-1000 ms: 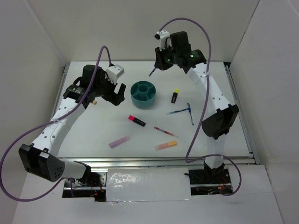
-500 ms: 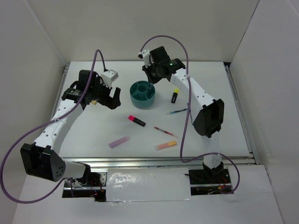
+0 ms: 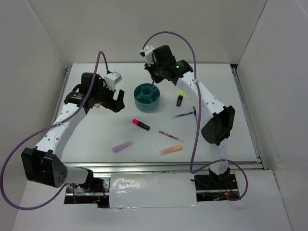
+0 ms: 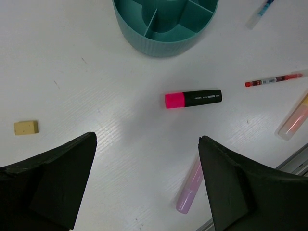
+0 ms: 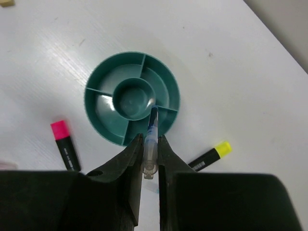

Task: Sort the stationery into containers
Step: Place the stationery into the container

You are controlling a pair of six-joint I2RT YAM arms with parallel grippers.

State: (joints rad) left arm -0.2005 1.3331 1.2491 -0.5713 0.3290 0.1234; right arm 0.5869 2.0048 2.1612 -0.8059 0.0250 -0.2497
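Top external: white-walled white table [image 3: 96, 139]; left tool [image 3: 119, 101] wide, right tool [image 5: 150, 142] tight on pen [image 5: 152, 126]

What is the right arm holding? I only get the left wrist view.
Observer: The right pincer is shut on a thin pen, tip down, over the organizer.
Operator: Which compartment is the tip over?
Observer: In the right wrist view the tip lines up with the rim of the centre well. I cannot tell which side of the rim it is on.
Operator: Is anything on the table outside my view?
Observer: A yellow highlighter lies just right of the organizer.
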